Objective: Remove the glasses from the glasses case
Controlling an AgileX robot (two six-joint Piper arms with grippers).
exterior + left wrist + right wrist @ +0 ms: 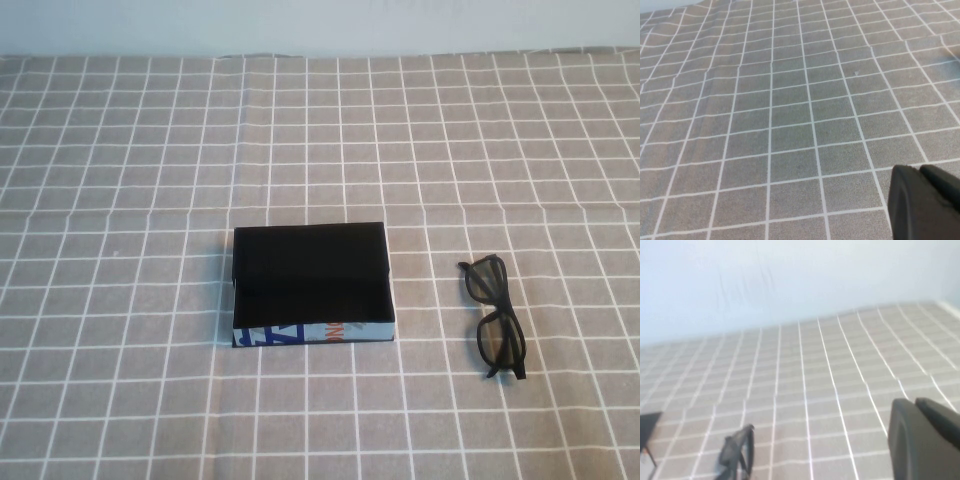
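Note:
The black glasses case (311, 284) lies open in the middle of the table, its white front edge printed in blue and orange facing me. The black thick-framed glasses (496, 316) lie on the cloth to the right of the case, apart from it. They also show in the right wrist view (737, 450), with a corner of the case (647, 426) beside them. My left gripper (919, 169) hangs shut and empty over bare cloth. My right gripper (914, 402) is shut and empty, well away from the glasses. Neither gripper shows in the high view.
A grey cloth with a white grid (150, 180) covers the whole table. A pale wall (790, 275) rises behind the far edge.

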